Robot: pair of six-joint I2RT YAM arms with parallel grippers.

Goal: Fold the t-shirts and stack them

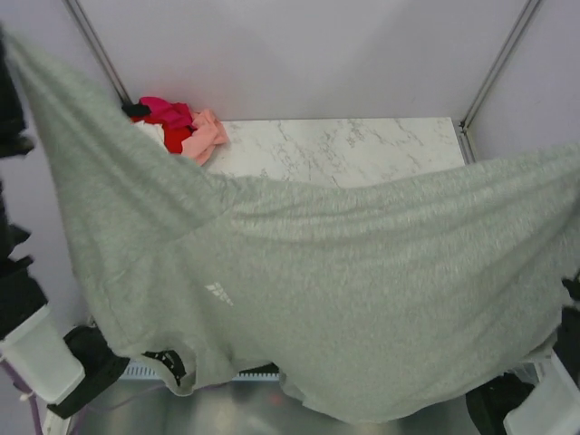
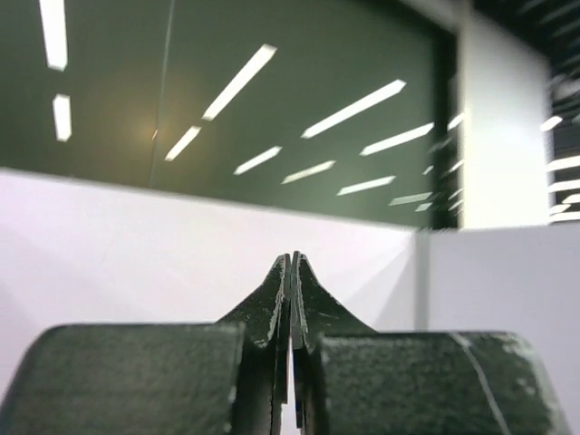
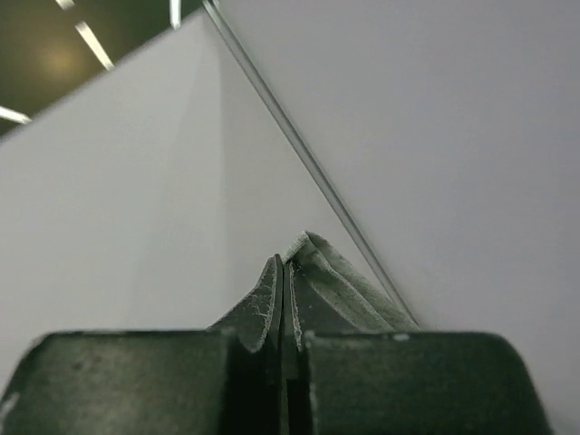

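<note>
Grey shirt (image 1: 362,272) hung in the air, slung wide between my two claws and sagging below them, logo (image 1: 217,293) facing up at the overhead camera. My right claw (image 3: 283,267) was pressed together with a fold of grey cloth pinched at its tips. My left claw (image 2: 291,263) was pressed together too. Its own camera showed no cloth, but the shirt rose to a corner on that side, so I judged it was gripping there. The table (image 1: 362,149) lay beneath the claws, and the pile (image 1: 181,127) of red and pink shirts sat beyond the left claw. To do the spread well, I reckoned both claws should keep the edge taut and level and lower together, so the hem lands first and the body lies flat without bunching, well short of the pile.
</note>
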